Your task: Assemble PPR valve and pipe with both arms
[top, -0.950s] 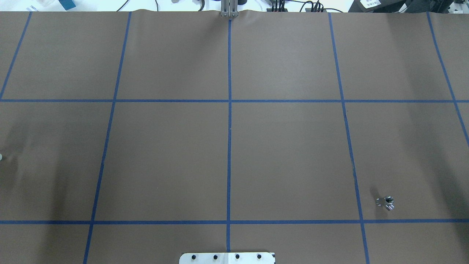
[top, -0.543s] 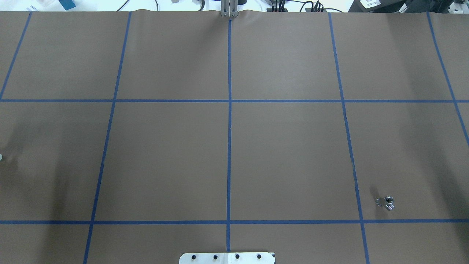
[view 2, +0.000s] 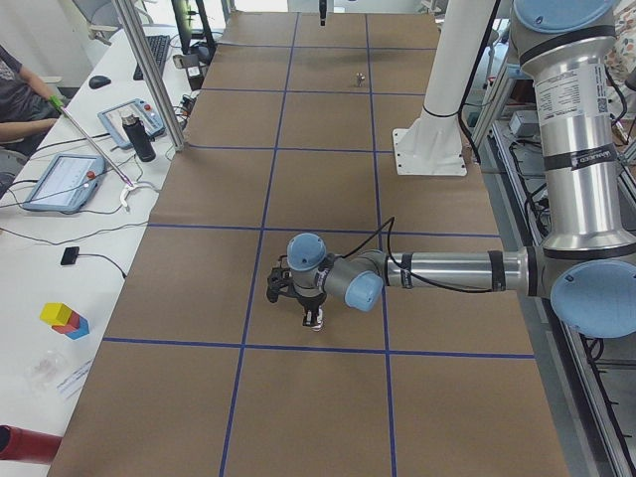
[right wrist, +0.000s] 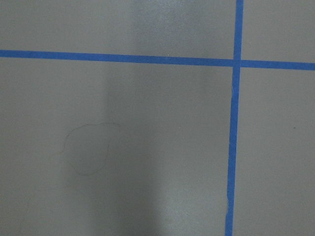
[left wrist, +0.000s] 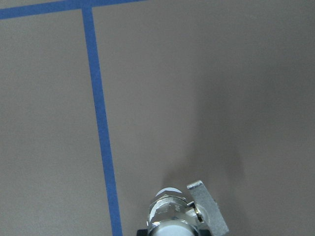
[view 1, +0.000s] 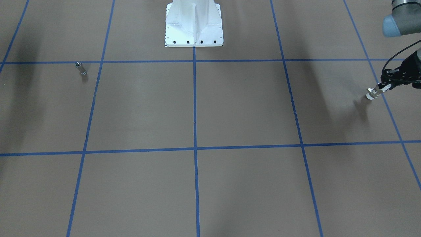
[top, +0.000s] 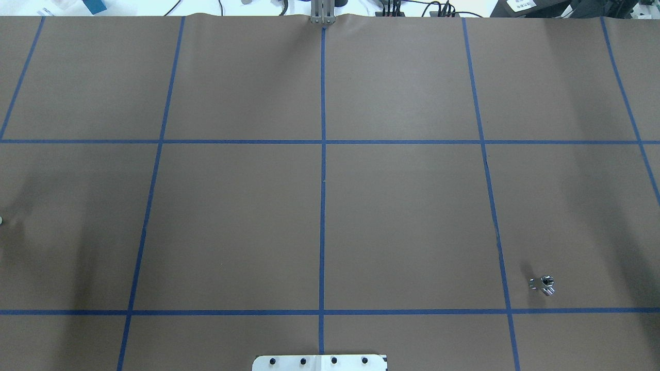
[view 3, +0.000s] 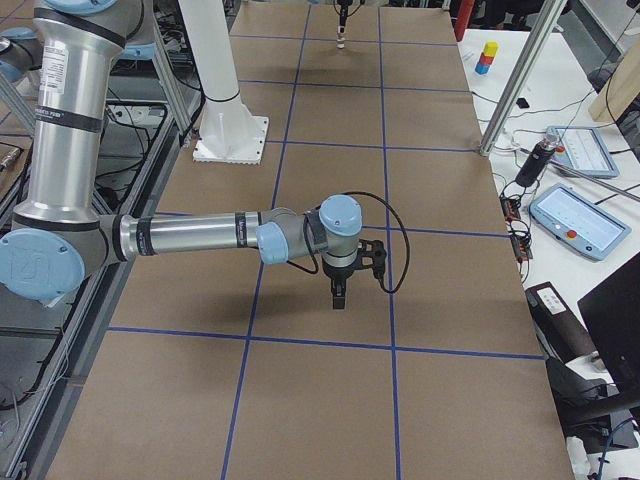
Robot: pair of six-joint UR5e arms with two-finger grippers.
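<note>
The PPR valve (view 1: 372,93), white collars with a metal middle, is held by my left gripper (view 1: 383,87) just above the brown table, by its left end. It fills the bottom of the left wrist view (left wrist: 172,214), with its flat handle tab (left wrist: 209,209) to the right. The pipe (view 1: 80,68), a short silvery cylinder, stands alone near the robot's side at the right (top: 544,284). My right gripper (view 3: 340,296) hangs over bare table beyond the pipe and shows only in side views, so I cannot tell whether it is open or closed.
The white pedestal base (view 1: 194,23) stands at the middle of the robot's side. Blue tape lines (top: 322,206) grid the brown table. The operators' bench holds tablets (view 3: 575,215) and a bottle (view 2: 144,139), behind aluminium posts (view 2: 149,79).
The white bit of the valve at the overhead view's left edge has slipped slightly further out of view. The pipe has not moved.
</note>
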